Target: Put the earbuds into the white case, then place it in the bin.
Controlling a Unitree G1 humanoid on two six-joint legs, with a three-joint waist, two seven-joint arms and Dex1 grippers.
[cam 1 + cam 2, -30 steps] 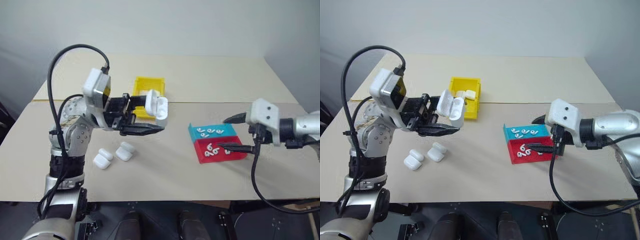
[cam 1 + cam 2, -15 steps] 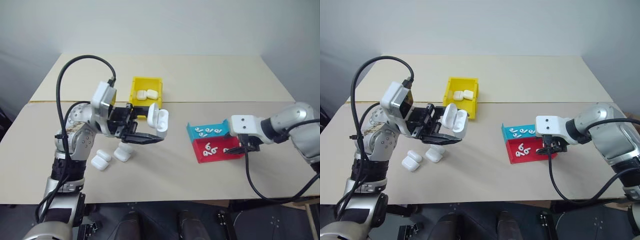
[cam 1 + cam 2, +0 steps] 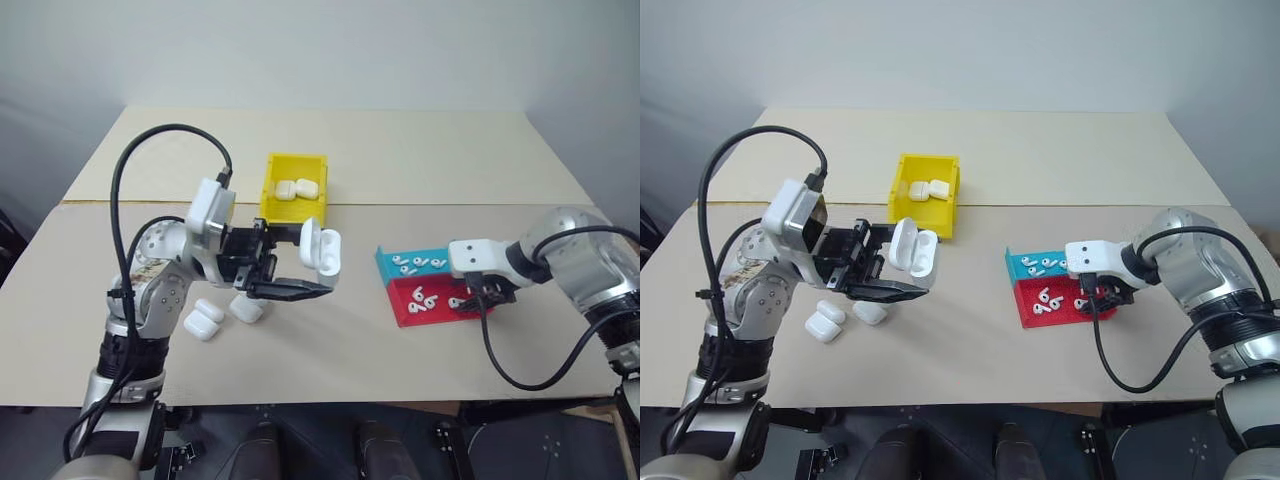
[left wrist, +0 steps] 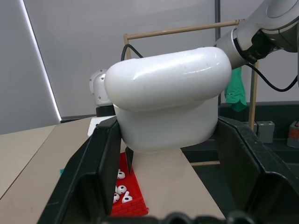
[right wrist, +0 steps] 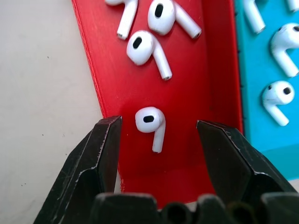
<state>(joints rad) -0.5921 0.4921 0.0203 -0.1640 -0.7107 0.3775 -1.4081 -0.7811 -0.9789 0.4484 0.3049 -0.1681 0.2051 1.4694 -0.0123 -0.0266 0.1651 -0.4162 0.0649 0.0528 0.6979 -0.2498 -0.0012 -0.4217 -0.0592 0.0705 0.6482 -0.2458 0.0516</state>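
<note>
While the left gripper (image 3: pixel 300 272) pinches the open white case (image 3: pixel 318 248), the right gripper's (image 5: pixel 156 135) fingers spread around an earbud (image 5: pixel 150 122) in the red tray (image 5: pixel 187 88).

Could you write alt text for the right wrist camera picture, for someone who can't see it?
Two open black tool fingers flank one white earbud lying in a red tray. More earbuds lie further up the tray and in a cyan tray alongside.

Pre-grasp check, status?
Left claw shut on open white case. Right claw open, straddling one earbud in red tray. Nothing in the way.
</note>
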